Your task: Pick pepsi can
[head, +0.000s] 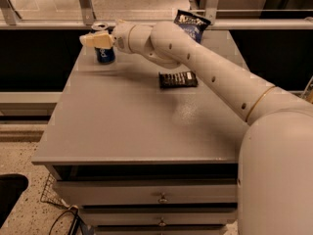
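Observation:
The pepsi can (105, 56) stands upright at the far left corner of the grey table (137, 126). It is blue with a silver top rim. My gripper (96, 39) is at the can's upper half, its cream tip crossing in front of the can and hiding part of it. The white arm reaches in from the right, over the back of the table. The can rests on the table.
A dark-blue chip bag (191, 23) stands upright at the table's back edge behind the arm. A dark flat snack bar (178, 79) lies mid-table. A metal rail (49, 23) runs behind the table. Drawers (161, 197) are below the front edge.

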Controlling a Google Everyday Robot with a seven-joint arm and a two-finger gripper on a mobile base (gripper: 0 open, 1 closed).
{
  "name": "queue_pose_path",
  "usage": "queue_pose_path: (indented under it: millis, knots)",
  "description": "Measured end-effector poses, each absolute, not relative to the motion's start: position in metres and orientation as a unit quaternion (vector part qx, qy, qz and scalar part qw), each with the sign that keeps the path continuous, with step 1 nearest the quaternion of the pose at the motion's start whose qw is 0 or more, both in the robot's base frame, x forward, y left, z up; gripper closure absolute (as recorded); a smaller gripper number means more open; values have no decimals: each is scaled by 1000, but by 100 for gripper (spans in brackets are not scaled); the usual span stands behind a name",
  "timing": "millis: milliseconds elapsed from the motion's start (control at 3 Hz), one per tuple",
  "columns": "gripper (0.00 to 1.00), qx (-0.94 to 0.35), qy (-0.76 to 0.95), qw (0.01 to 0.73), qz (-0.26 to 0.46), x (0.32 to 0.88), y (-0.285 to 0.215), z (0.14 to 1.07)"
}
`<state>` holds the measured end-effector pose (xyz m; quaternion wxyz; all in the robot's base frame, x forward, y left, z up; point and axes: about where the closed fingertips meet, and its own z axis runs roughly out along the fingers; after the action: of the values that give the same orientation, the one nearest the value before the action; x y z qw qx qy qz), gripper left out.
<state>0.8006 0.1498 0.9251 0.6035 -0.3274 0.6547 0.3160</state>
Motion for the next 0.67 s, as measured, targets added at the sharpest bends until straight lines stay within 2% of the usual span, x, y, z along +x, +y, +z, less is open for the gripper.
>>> queue_pose_path:
  millis: [667]
  knots:
    - [65,-330,654,602,319,799,156,924]
